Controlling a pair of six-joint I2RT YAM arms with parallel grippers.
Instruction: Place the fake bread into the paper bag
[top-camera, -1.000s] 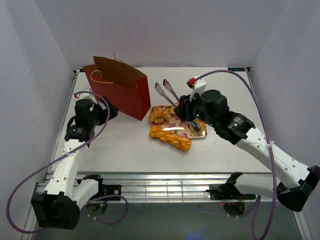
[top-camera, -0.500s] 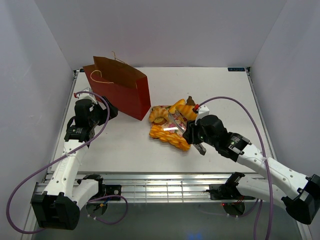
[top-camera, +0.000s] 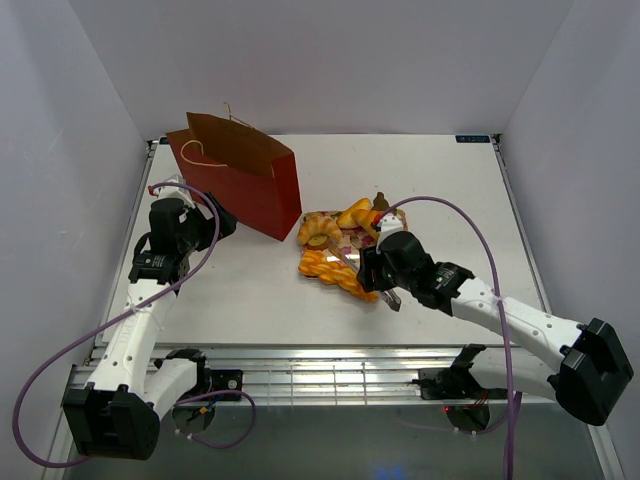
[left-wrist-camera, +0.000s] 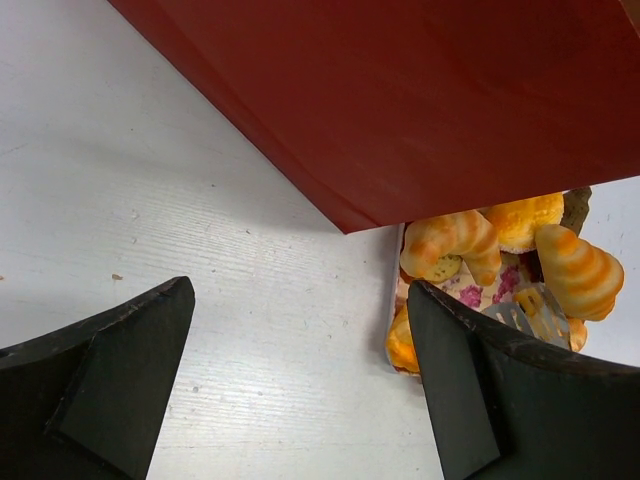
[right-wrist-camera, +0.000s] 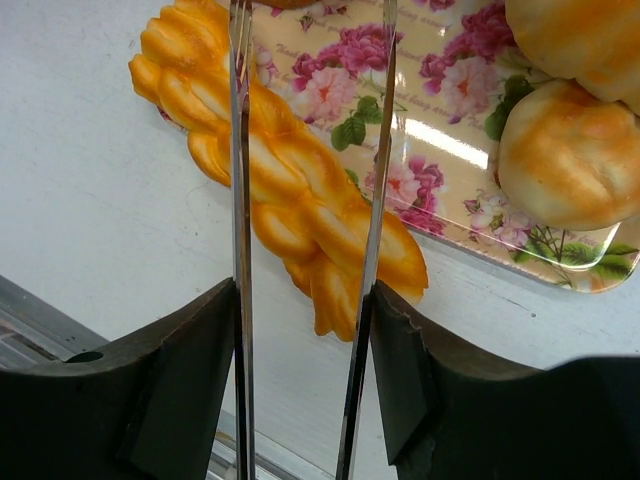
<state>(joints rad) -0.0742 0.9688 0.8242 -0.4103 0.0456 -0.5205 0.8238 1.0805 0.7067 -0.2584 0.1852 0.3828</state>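
We're at the tray (right-wrist-camera: 440, 140) with the right tool (right-wrist-camera: 303, 305). Its fingers press on the outsides of a pair of tongs (right-wrist-camera: 240, 150), so it is pinching the tongs, not bread. The tongs' two arms stand apart and reach straight ahead from the tool, and the twisted loaf (right-wrist-camera: 300, 210) lies right under them; touching or just above, we cannot tell.

Here's the thing to watch: the loaf's long axis runs aslant to the arms, upper left to lower right in the wrist view, so each arm crosses a different half. We judge a squeeze now would catch it on the skew, and it might swivel.

The loaf sits partly on the tray's edge, partly on the worktop (right-wrist-camera: 90, 220), with rolls (right-wrist-camera: 565, 150) near it on the tray. The bag (top-camera: 240, 180) stands upright left of the tray, apart from the loaf. The left tool (left-wrist-camera: 300, 300) hangs beside the bag's red side, jaws spread, holding nothing. The right arm is plainly nearer the bread; the left, nearer the bag.
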